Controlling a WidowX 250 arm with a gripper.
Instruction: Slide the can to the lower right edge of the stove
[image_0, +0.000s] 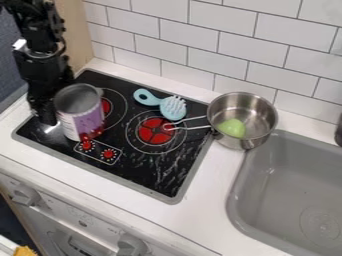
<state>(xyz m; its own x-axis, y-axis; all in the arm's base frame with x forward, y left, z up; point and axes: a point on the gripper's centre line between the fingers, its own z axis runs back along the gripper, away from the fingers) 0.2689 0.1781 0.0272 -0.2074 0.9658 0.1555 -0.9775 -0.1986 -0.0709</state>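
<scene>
One can (83, 116) stands upright near the stove's (150, 175) left edge, beside the red dial markings (97, 151). The gripper (48, 119) is down at the can's left side; whether open or closed cannot be determined. Pushing high could tip the can; pushing off-centre could turn it toward the brush (173, 108) or the pot's handle (189, 127).

Can (81, 112) on stove (137, 165) beside end effector (45, 116)
</scene>
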